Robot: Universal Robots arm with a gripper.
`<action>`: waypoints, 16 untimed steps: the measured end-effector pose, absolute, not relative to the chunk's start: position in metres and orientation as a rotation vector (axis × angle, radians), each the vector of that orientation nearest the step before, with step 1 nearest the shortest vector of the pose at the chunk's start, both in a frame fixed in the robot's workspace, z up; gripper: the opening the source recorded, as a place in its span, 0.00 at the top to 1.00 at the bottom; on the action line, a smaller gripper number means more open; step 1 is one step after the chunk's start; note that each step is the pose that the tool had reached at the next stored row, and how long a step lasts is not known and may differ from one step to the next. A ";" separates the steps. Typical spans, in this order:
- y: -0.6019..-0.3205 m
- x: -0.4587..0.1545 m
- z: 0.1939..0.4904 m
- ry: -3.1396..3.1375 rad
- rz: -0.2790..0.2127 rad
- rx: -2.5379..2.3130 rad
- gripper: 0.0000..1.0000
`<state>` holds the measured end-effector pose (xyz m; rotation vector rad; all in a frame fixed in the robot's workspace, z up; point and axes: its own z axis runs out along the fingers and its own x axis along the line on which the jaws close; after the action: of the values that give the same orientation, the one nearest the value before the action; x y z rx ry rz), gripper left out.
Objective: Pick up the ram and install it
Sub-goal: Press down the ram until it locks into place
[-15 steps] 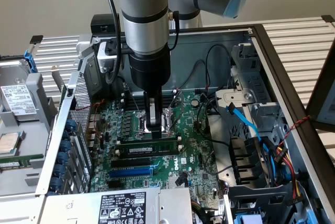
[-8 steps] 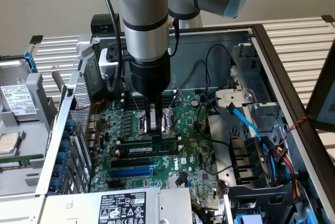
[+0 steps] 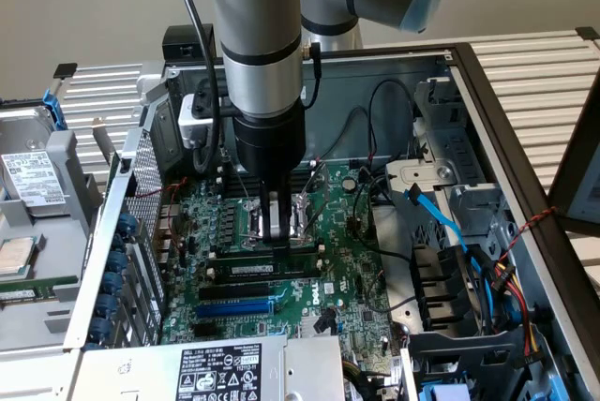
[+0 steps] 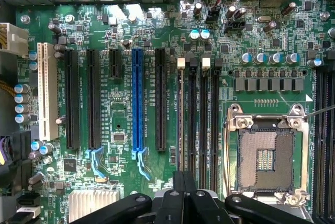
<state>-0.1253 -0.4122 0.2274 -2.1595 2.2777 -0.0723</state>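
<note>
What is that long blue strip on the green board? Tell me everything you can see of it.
The blue slot is a long, narrow socket of what looks like plastic, fixed flat on the green motherboard. It is the one blue slot; black slots run parallel on both sides. A groove runs along it, and a paler blue latch sits at one end. It looks empty, and nothing touches it.

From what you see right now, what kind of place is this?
Probably a computer repair or test bench: an opened computer case lies flat, its green motherboard and empty processor socket exposed, with a loose hard drive beside it.
</note>
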 end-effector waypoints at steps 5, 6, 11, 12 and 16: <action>-0.413 -0.129 0.234 2.270 -0.053 -2.151 0.89; -0.413 -0.133 0.235 2.267 -0.047 -2.149 0.89; -0.413 -0.153 0.235 2.262 -0.033 -2.143 0.89; -0.413 -0.156 0.235 2.262 -0.032 -2.142 0.89; -0.413 -0.160 0.234 2.264 -0.031 -2.139 0.89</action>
<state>-0.1597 -0.4132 0.2344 -2.1386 2.2638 -0.0307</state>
